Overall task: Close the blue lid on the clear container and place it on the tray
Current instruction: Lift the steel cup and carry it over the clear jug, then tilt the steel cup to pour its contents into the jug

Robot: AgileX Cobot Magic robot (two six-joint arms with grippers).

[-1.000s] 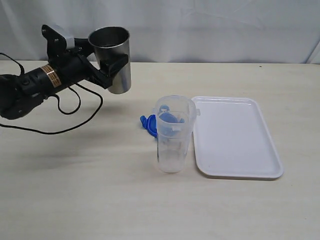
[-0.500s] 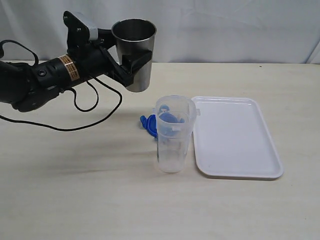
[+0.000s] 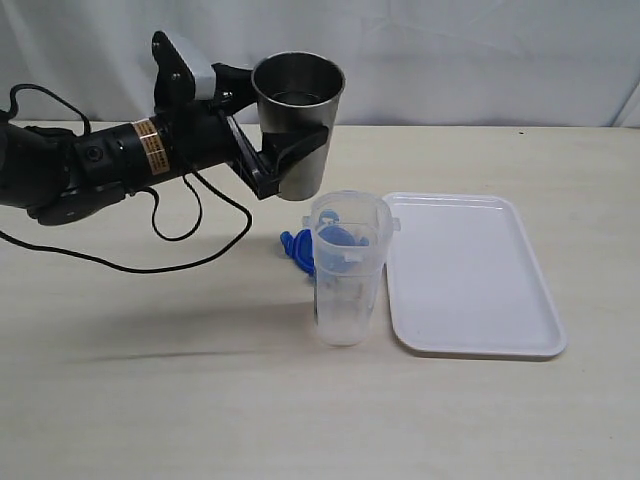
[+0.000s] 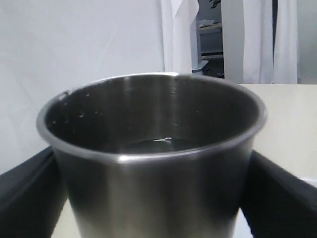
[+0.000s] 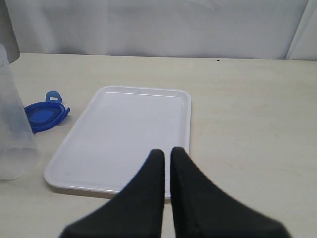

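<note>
The clear container [image 3: 345, 275] stands upright and uncovered on the table, just left of the white tray [image 3: 470, 275]. Behind it, flat on the table, lies the blue lid [image 3: 294, 247]. My left gripper [image 3: 290, 150] is shut on a steel cup [image 3: 300, 115], held upright in the air up and to the left of the container. In the left wrist view the cup [image 4: 153, 163] fills the frame, with liquid at its bottom. My right gripper [image 5: 167, 153] is shut and empty, hovering at the near edge of the tray [image 5: 129, 124]; the lid [image 5: 44, 113] and container [image 5: 12, 134] are to the left of the tray.
The left arm's black cable [image 3: 190, 235] loops over the table left of the lid. A white curtain [image 3: 450, 50] backs the table. The right arm is outside the exterior view.
My left arm has carried the steel cup to the right, nearer to the clear container. Container, lid and tray have not moved.
</note>
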